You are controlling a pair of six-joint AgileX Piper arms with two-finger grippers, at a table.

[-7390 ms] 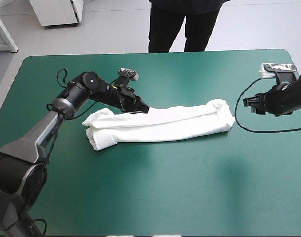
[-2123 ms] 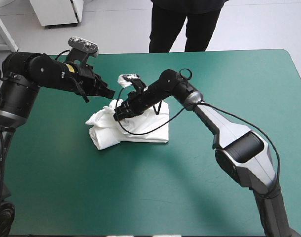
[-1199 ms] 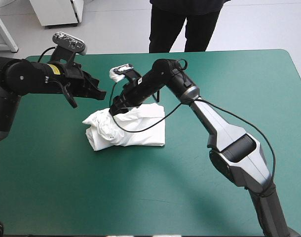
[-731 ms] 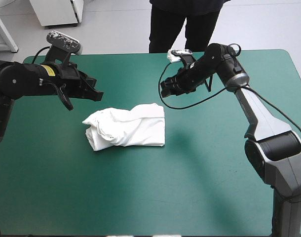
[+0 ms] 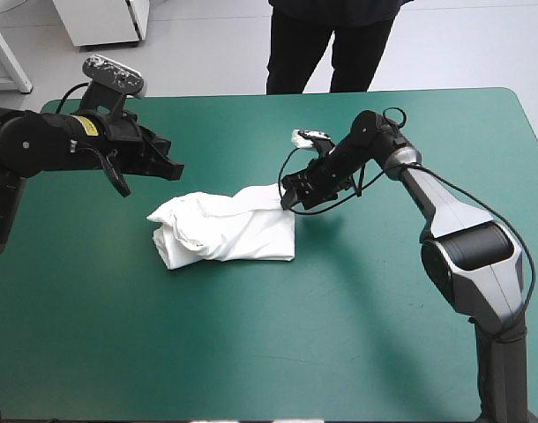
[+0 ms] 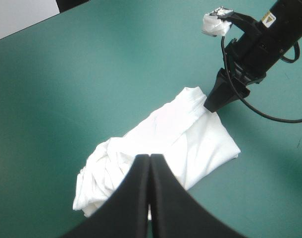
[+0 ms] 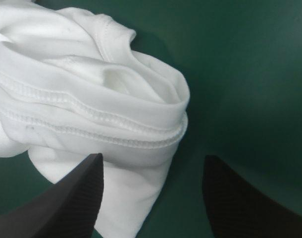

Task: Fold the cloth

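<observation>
The white T-shirt [image 5: 225,229] lies as a folded bundle on the teal-green table [image 5: 251,352], a little left of the middle. Its left end is bunched and crumpled; its right end is flatter and squared off. The right gripper [image 5: 288,201] sits low at the bundle's far right corner, and in the left wrist view its tip [image 6: 213,104] seems to meet the cloth's edge there, though contact cannot be told for certain. In the right wrist view this gripper [image 7: 153,156] is spread wide, its 2 black fingers [image 7: 81,198] standing well apart and pinching nothing. The T-shirt [image 7: 81,89] fills the space ahead of it. A rounded corner of stacked layers with stitched hems reaches in between the fingers, closer to one finger than the other, with bare cover beside the other finger. The left gripper [image 5: 174,167] hangs above the table beyond the bundle's left end, toward the far left, well apart from the cloth. Its own view shows the 2 fingers [image 6: 136,198] pressed together into 1 pointed arch [image 6: 150,157], gripping nothing, with the T-shirt [image 6: 190,134] lying ahead of and below the tip.
</observation>
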